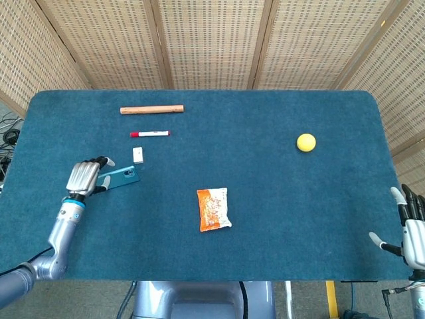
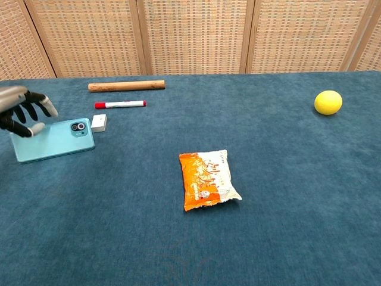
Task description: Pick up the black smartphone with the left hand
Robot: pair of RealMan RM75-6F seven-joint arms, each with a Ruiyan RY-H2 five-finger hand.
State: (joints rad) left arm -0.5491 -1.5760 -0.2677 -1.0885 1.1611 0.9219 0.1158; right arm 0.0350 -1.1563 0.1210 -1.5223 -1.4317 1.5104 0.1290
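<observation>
The smartphone point(image 2: 53, 139) is held in the left hand point(image 1: 83, 177) at the left side of the desk point(image 1: 279, 219), close to the blue cloth, and its teal back and camera block face the chest camera. The left hand grasps it at the near end, fingers curled over one edge and thumb against the other; the far end projects free toward the desk centre. The dark screen side faces away in both views.

Handling judgement: the smartphone is a rigid, thin slab of moderate weight with smooth glass faces, so it is likely slippery and will not deform to aid the grasp. An end grasp leaves most of the body cantilevered; a hold nearer the middle of the long edges would probably be more secure. A drop onto the cloth is the main risk.

The right hand point(image 1: 413, 229) hangs at the right edge of the desk, fingers spread, holding nothing.

Surrounding items:
- White eraser point(image 2: 99, 123), just beside the free end of the smartphone in the chest view; whether the two overlap in depth cannot be told
- Red-capped marker point(image 2: 119, 104), beyond the eraser
- Wooden rod point(image 2: 126, 86), further back
- Orange snack packet point(image 2: 208, 178), near the desk centre, well apart
- Yellow ball point(image 2: 328, 102), far right

Nothing obstructs the left hand; only the eraser lies close enough to be brushed
</observation>
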